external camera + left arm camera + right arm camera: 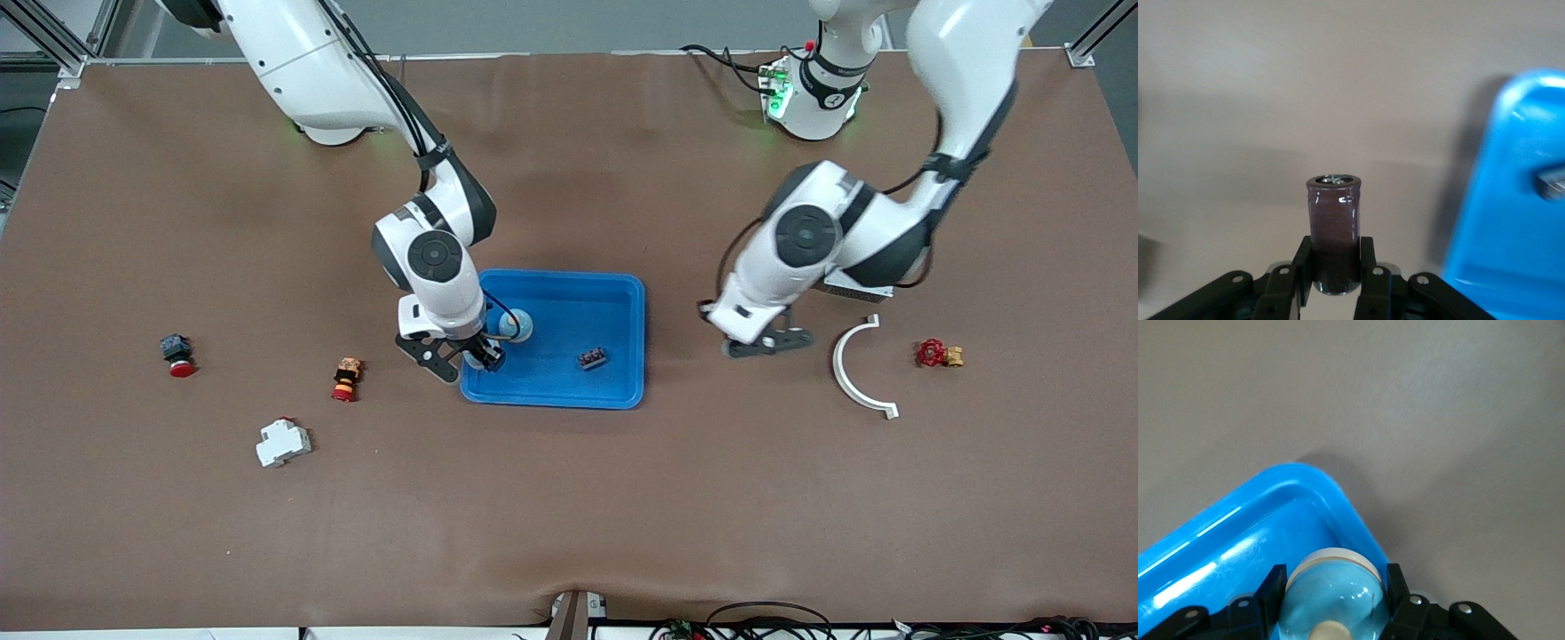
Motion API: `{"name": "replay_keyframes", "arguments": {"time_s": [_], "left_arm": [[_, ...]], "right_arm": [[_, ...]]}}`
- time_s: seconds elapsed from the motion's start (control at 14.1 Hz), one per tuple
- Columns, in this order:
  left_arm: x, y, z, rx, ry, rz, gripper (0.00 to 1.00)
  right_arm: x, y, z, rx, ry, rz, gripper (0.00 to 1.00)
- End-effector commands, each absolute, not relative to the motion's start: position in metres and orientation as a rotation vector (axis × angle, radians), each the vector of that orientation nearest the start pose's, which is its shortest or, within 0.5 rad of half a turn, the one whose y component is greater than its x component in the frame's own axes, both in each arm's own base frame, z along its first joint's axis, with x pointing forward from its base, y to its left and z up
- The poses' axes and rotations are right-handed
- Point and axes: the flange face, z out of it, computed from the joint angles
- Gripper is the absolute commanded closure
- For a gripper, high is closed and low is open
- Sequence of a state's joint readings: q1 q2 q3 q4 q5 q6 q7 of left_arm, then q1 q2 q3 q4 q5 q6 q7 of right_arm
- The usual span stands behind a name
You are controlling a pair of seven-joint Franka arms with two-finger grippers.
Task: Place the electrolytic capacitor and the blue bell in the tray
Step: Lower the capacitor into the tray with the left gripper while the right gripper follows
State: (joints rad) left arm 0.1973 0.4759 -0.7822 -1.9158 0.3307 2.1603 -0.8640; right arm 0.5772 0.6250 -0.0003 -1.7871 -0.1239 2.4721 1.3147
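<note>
The right gripper [476, 354] is squeezing the blue bell [1331, 590] just over the tray [622, 391], at its corner toward the right arm's end. The left gripper [766, 342] is pinching the capacitor [1333, 230] above bare table, at the tray's three o'clock. Neither is dropped yet. A small dark part [592, 358] is sitting in the tray, with lots of room around it.

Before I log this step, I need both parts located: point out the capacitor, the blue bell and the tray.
electrolytic capacitor [1334, 233], left wrist view, its dark side wall.
blue bell [1331, 590], right wrist view, its glossy dome.
tray [569, 280], front view, its rim nearest the robots' bases.
</note>
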Motion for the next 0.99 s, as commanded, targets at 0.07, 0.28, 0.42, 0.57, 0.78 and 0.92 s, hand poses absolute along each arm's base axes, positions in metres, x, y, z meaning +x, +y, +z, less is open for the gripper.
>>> {"name": "replay_keyframes", "arguments": {"time_s": [0.07,0.28,0.42,0.57,0.78,0.92], "left_arm": [[0.524,-0.382,0.268,-3.197,-0.188,0.277,1.00],[0.509,-0.434,0.249,-3.174,-0.245,0.270,1.00],[0.494,-0.454,0.225,-3.120,-0.277,0.255,1.00],[0.487,-0.462,0.210,-3.101,-0.318,0.247,1.00],[0.479,-0.464,0.201,-3.072,-0.382,0.256,0.81],[0.484,-0.460,0.205,-3.067,-0.391,0.244,0.00]], "right_arm": [[0.564,0.389,0.197,-2.947,1.045,-0.203,1.00],[0.568,0.400,0.190,-2.925,1.076,-0.210,1.00],[0.569,0.409,0.184,-2.917,1.085,-0.213,1.00],[0.571,0.416,0.178,-2.901,1.110,-0.216,1.00],[0.571,0.423,0.171,-2.895,1.122,-0.215,1.00],[0.571,0.424,0.168,-2.895,1.127,-0.217,1.00]]}}
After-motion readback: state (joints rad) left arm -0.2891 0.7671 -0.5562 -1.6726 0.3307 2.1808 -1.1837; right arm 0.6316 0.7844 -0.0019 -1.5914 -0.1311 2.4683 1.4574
